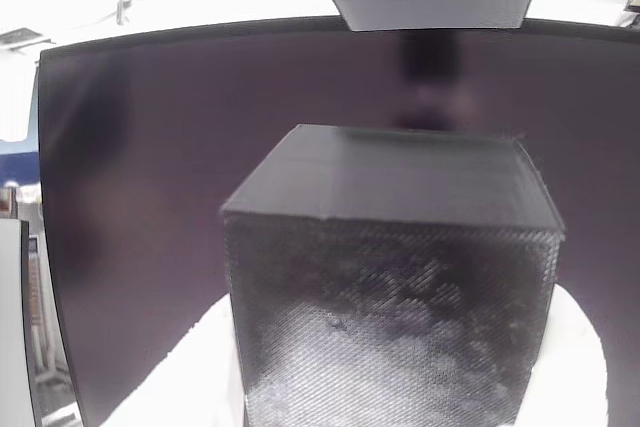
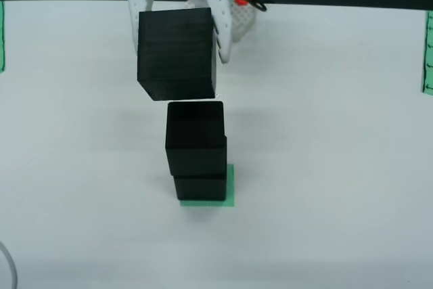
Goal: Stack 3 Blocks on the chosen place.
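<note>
Your white two-finger gripper clenched a matte black cube, apparently slightly left of the two-cube stack below.

Matte black blocks, green patch, white gripper

Your view from above looks almost straight down at the white counter, set well back, with the arm's base at the top edge. Your other view rides on the claw, facing outward toward a big dark panel, very close up. Both views share the held block, which looms large in the claw view.
</note>
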### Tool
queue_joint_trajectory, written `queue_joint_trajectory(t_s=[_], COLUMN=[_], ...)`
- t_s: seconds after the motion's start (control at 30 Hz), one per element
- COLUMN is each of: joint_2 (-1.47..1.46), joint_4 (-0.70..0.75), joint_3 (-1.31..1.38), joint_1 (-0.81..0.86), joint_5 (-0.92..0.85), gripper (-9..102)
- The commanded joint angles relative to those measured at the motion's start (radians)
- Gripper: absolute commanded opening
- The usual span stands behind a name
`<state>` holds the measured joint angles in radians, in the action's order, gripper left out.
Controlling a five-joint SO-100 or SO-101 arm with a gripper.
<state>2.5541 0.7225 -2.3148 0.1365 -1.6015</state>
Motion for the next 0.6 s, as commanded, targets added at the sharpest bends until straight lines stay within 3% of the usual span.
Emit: queue_joint_trajectory(t_s=[0.0, 0.37, 0.57], joint_2=[0.014, -0.069, -0.052], joint_4=[-0.11, -0.339, -0.383], joint_3=[-0.021, -0.127, -0.186], joint_1=[0.009, 0.003, -0.009], joint_5=[-0.028, -0.058, -0.064], gripper=[22, 22, 22])
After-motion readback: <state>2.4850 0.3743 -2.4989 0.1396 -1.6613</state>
